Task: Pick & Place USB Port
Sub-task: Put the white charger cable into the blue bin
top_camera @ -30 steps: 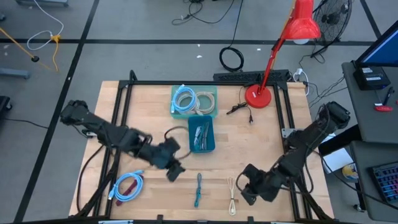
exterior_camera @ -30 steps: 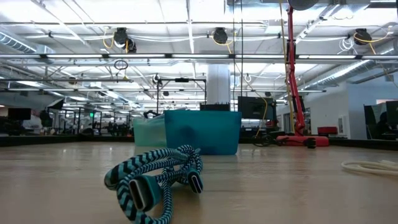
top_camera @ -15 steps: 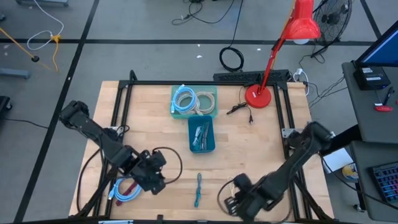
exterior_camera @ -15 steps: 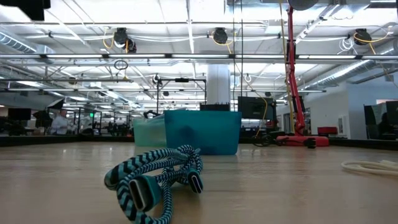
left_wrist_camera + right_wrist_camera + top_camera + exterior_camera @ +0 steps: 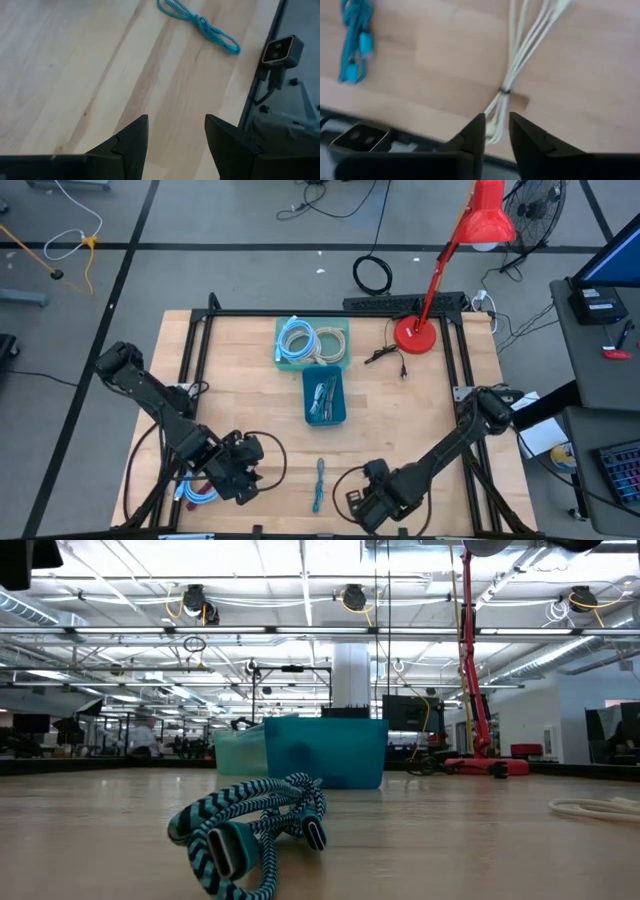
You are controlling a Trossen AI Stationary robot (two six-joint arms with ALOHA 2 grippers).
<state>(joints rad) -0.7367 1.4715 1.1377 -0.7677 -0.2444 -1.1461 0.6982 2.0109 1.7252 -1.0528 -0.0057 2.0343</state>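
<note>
Your right gripper [image 5: 495,131], fingers slightly parted around nothing yet, straddles the light, floppy white cable [image 5: 512,75]; grab at its tie, while the left gripper [image 5: 175,135] waits open and empty.

Wooden table [image 5: 400,410] carries 2 bins [image 5: 324,396], 3 cable bundles [image 5: 318,483], red lamp [image 5: 412,335]

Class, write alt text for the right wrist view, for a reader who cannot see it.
The right end effector hangs over a bundled white cable on the wooden table, its two dark fingers set narrowly apart around the cable's end. A teal braided cable lies farther off.
</note>
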